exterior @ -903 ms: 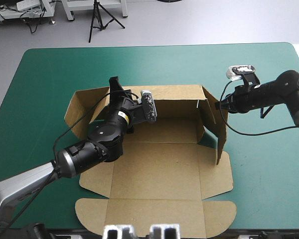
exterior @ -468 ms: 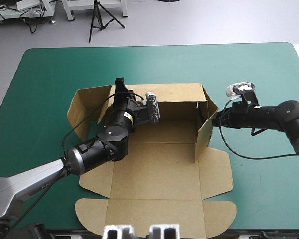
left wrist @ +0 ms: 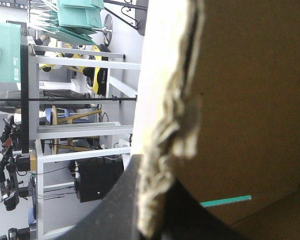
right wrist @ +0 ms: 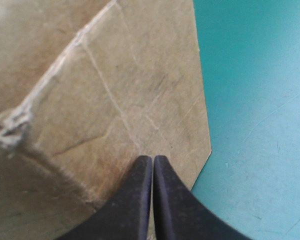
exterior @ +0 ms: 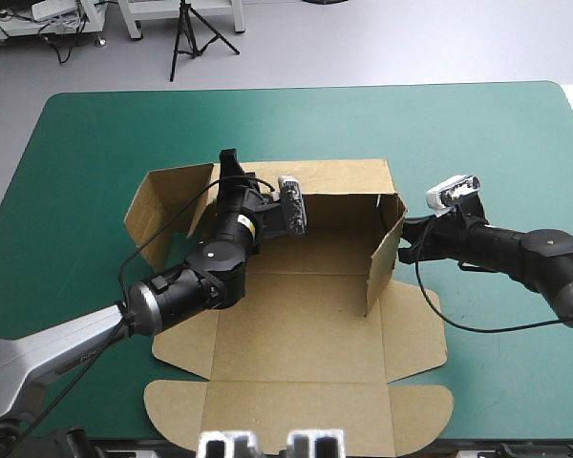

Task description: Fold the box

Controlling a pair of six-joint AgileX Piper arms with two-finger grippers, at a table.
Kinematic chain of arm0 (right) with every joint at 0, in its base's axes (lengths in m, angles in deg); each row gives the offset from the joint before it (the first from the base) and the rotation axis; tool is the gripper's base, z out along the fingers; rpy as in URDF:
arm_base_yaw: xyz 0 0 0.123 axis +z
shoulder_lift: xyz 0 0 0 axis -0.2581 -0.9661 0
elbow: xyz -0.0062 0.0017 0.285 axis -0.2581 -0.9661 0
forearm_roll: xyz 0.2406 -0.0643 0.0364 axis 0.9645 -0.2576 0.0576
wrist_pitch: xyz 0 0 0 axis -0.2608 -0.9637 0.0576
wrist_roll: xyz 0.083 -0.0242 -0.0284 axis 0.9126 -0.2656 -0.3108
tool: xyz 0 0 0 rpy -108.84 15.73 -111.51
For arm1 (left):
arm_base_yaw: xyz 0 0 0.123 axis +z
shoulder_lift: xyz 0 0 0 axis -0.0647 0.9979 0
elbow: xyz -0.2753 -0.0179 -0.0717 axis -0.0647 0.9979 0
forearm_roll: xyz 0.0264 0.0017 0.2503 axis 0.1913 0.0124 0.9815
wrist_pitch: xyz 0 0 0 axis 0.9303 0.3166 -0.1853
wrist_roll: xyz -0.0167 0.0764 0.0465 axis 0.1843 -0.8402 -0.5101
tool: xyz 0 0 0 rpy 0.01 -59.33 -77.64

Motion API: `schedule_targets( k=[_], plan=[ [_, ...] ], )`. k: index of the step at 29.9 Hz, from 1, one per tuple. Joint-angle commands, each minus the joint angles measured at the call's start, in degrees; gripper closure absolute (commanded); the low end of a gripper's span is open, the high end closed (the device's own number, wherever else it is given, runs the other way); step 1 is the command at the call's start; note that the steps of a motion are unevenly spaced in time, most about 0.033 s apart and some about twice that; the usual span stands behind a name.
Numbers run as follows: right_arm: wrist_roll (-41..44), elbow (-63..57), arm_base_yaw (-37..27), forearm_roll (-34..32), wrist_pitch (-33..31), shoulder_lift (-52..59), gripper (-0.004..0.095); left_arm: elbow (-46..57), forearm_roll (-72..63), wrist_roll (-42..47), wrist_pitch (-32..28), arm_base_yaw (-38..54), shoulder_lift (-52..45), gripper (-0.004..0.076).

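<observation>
Your left gripper (exterior: 229, 170) reaches diagonally to the box (exterior: 306, 324), centred on the teal-green cover (exterior: 95, 143), clamped on its back wall. Your right gripper (exterior: 406, 239), fingers together, presses its raised right wall from outside.

A lab: metal racks (left wrist: 80, 131) of gear (cables everywhere) and a tripod (exterior: 184, 29).

High view: left gripper (exterior: 228, 170) fingertips hidden at the box (exterior: 306, 320) back wall; right gripper (exterior: 408, 240) tips at raised right wall, contact too small to tell. Left wrist view: board edge blurred, fingers (left wrist: 115, 210) mostly cut off. Right wrist view: box runs off frame, blurred
</observation>
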Motion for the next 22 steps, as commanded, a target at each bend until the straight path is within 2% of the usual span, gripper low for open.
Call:
schedule_targets(
  k=[1,5,7,15,22],
  plan=[
    [0.8,1.2,0.1,-1.0,-1.3,2.2,0.0785,-1.2,-0.3,1.3,0.1,-0.3,-1.3,0.0732],
    [2.1,1.3,0.1,-6.0,-1.6,2.2,0.0621,-1.2,-0.3,1.3,-0.6,-0.3,-1.3,0.0732],
    [2.3,1.3,0.1,-7.6,-2.9,2.2,0.0576,-1.2,-0.3,1.3,-1.0,-0.3,-1.3,0.0732],
    [0.4,4.2,0.1,-13.3,-9.2,2.4,0.0564,-1.2,-0.3,1.3,-1.0,-0.3,-1.3,0.0732],
    [-0.9,8.5,0.1,-14.6,-7.5,3.3,0.0564,-1.2,-0.1,2.2,-2.1,-0.3,-1.3,0.0732]
  ],
)
